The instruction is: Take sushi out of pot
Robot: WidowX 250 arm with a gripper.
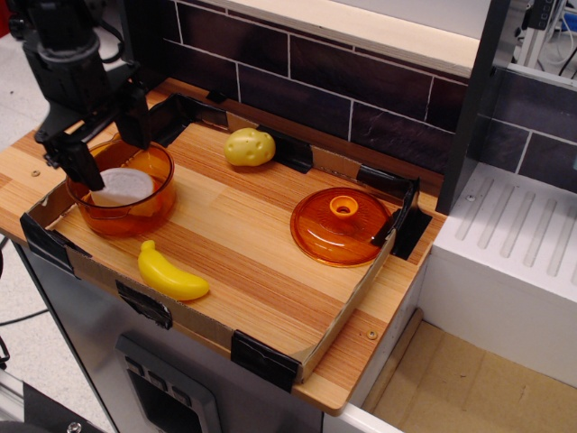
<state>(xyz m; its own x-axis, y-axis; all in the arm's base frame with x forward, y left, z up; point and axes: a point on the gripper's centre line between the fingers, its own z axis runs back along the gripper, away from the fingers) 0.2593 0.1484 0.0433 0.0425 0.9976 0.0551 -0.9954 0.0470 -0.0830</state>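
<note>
The see-through orange pot (122, 194) stands at the left end of the wooden tray. The white sushi (124, 188) lies inside it, with a bit of orange under it. My black gripper (108, 147) hangs open just over the pot's back rim. One finger (83, 162) reaches down at the pot's left edge and the other finger (137, 124) is at its back right. The fingers stand on either side of the sushi's back part and do not grip it.
A yellow potato (249, 146) lies at the tray's back. A yellow banana (171, 273) lies in front of the pot. The domed orange lid (340, 225) with a knob sits at the right. The cardboard tray wall (347, 307) rims the board; a white appliance (514, 262) stands at right.
</note>
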